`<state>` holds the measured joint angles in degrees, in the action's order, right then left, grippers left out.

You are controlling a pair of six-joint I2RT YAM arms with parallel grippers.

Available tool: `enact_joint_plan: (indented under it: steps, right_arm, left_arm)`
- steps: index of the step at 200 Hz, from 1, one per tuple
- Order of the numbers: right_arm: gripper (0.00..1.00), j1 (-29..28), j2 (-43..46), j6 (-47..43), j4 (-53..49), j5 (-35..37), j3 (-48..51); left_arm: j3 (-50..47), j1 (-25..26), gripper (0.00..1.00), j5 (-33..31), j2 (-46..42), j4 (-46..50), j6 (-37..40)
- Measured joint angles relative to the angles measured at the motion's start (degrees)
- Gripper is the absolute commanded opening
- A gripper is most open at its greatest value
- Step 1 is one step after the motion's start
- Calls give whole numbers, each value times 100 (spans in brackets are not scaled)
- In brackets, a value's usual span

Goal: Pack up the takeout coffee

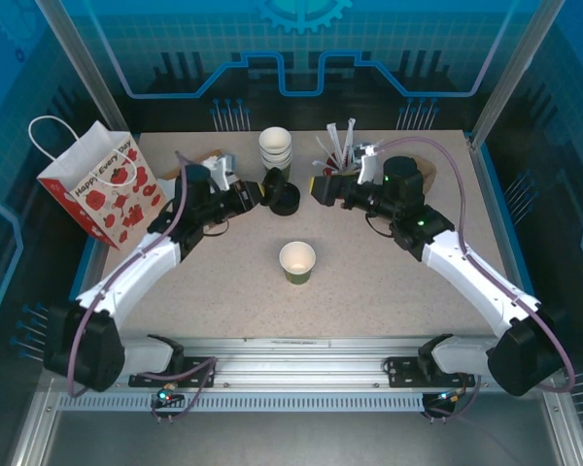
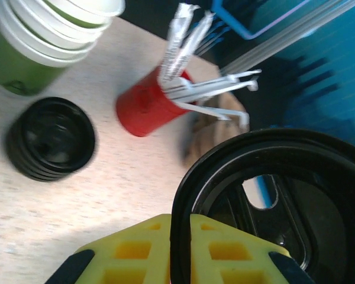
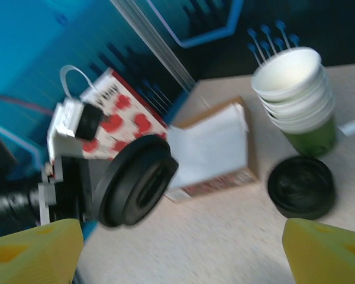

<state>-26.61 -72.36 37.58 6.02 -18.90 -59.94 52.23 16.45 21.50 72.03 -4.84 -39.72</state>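
Nearest us the cup sits open-topped mid-worktop, nothing touching it. Past it we've got the left gripper pinched tight on the rim of the black lid, held on edge, facing the right gripper, jaws gaping wide and empty. Further back: spare lids, then stacked cups and straws by the far edge, gift bag at the far-left corner.
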Motion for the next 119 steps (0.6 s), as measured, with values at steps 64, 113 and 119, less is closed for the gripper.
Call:
enact_joint_plan:
  steps: [64,113,119]
  right_arm:
    - [100,-529,-575,935,1965,-920,55]
    - [100,-710,-741,1102,2815,-1333,52]
    - [100,-758,-743,1104,2885,-1360,46]
  left_arm:
    - [-422,0,14,782,-828,-1617,-1961]
    - [-678,0,13,994,-868,-2151,-2706]
    - [-682,0,13,1012,-868,-2175,-2765]
